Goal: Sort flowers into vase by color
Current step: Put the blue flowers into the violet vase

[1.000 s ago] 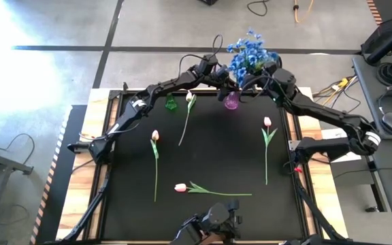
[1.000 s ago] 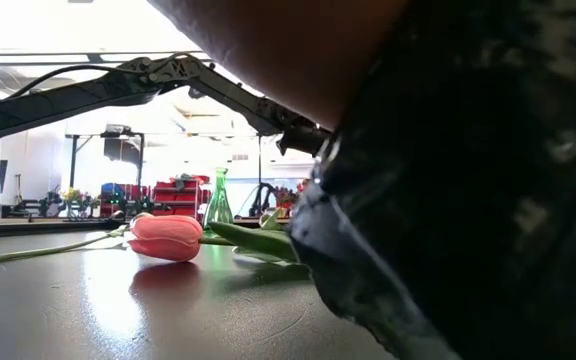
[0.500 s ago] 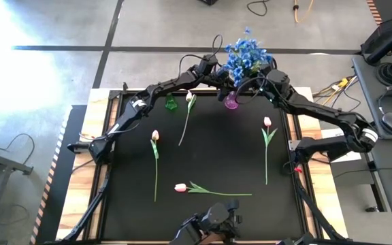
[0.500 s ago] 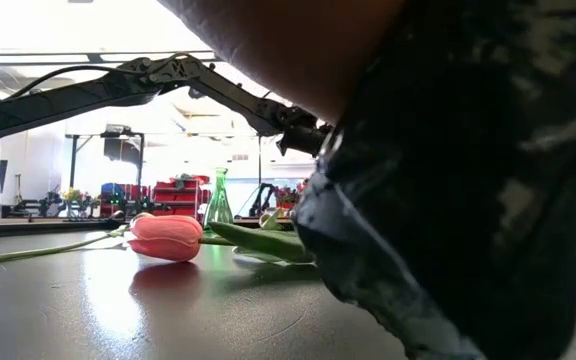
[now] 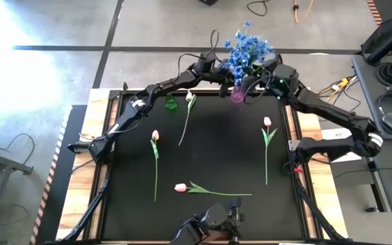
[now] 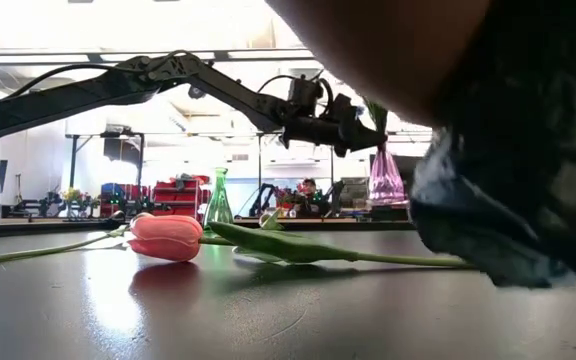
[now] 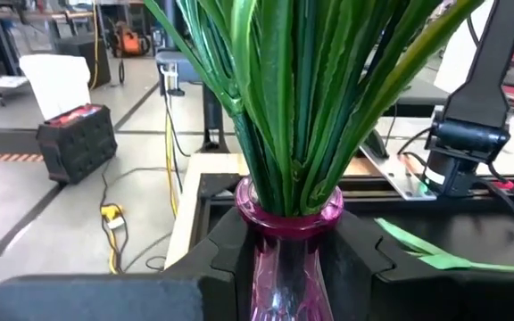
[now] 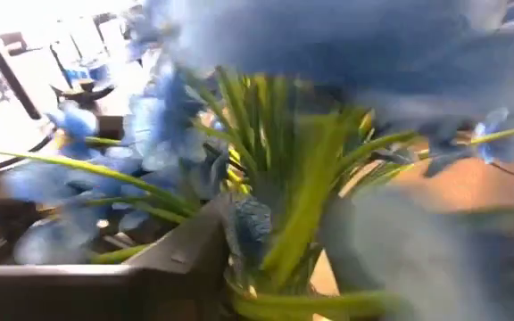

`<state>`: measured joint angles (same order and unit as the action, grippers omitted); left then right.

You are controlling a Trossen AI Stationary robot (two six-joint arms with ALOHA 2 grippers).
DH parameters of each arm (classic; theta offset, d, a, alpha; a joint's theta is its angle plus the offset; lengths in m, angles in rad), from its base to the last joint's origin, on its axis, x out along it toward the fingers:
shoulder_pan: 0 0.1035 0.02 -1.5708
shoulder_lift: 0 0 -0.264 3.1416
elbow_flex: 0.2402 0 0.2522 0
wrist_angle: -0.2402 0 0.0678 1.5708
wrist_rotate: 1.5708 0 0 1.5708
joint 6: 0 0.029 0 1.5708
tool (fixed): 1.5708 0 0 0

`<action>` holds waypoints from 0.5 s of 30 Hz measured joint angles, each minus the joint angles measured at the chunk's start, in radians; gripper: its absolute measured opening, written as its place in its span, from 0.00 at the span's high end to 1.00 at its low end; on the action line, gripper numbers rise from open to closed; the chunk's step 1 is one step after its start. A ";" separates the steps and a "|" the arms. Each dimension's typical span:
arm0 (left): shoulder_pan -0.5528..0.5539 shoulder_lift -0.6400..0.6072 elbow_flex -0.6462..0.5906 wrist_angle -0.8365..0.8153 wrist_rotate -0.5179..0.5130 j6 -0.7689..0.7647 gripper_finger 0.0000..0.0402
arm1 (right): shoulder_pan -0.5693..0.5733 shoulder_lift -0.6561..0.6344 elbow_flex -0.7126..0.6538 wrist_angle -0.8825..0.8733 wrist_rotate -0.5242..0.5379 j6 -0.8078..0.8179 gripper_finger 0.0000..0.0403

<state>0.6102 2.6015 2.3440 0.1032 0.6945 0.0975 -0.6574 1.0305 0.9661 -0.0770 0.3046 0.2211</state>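
A purple glass vase [image 5: 237, 94] at the mat's far edge holds a bunch of blue flowers [image 5: 247, 49] on green stems [image 7: 284, 107]. My left gripper [image 5: 227, 84] reaches level from the left and is shut on the vase. My right gripper [image 5: 267, 71] sits just right of the bunch; in its wrist view the fingers stand apart with the stems [image 8: 302, 223] between them. A small green vase [image 5: 171, 103] stands left of the purple one. Several tulips lie flat on the mat: white [image 5: 190, 96], pale pink [image 5: 155, 135], pink [image 5: 267, 122] and pink [image 5: 180, 187]. My left gripper pinches the purple vase's neck [image 7: 288, 259], just under its rim, between its two fingers [image 7: 226, 254]. The fingers come level from the table's left. The vase stays upright with the stems rising out of it; in the low view its base [image 6: 386, 200] seems slightly above the table top.
The black mat [image 5: 216, 156] is open in its middle between the scattered tulips. A large dark blurred shape [image 6: 508, 180] close to the low camera hides that view's right side. Wooden table borders [image 5: 87, 170] and cables surround the mat.
The purple vase, held by my left gripper, has shifted a little toward the table's far edge and right, and the blue bunch went with it. My right gripper has barely moved but is opening. The dark shape in the low view slid aside, uncovering the vase.
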 joint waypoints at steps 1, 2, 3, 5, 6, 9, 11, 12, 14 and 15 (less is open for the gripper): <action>0.000 0.001 0.000 0.004 0.000 0.000 0.81 | 0.008 -0.005 0.016 -0.019 0.000 -0.005 0.56; 0.000 0.002 0.000 0.006 0.000 -0.001 0.81 | 0.018 -0.012 0.030 -0.029 -0.001 -0.010 0.54; -0.001 0.006 0.000 0.010 0.000 0.003 0.81 | 0.027 -0.017 0.040 -0.031 -0.001 -0.013 0.53; -0.006 0.020 0.000 0.021 -0.001 0.016 0.81 | 0.046 -0.028 0.054 -0.049 -0.001 -0.013 0.51; -0.008 0.025 -0.002 0.020 -0.002 0.017 0.81 | 0.055 -0.035 0.058 -0.067 0.000 -0.013 0.51; -0.010 0.037 -0.003 0.013 -0.002 0.015 0.81 | 0.088 -0.070 0.062 -0.160 0.002 -0.008 0.50; -0.010 0.037 -0.004 0.020 -0.001 0.014 0.81 | 0.110 -0.108 0.060 -0.251 0.004 0.004 0.50; -0.010 0.037 -0.001 0.027 -0.002 0.014 0.81 | 0.122 -0.129 0.059 -0.300 0.007 0.010 0.50; -0.009 0.036 0.003 0.030 -0.002 0.014 0.81 | 0.146 -0.177 0.056 -0.377 0.011 0.021 0.50; -0.009 0.036 0.004 0.029 -0.002 0.013 0.81 | 0.157 -0.203 0.049 -0.399 0.012 0.025 0.50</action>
<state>0.6010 2.6373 2.3482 0.1321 0.6922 0.1104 -0.5000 0.8273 1.0150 -0.4757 0.3168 0.2459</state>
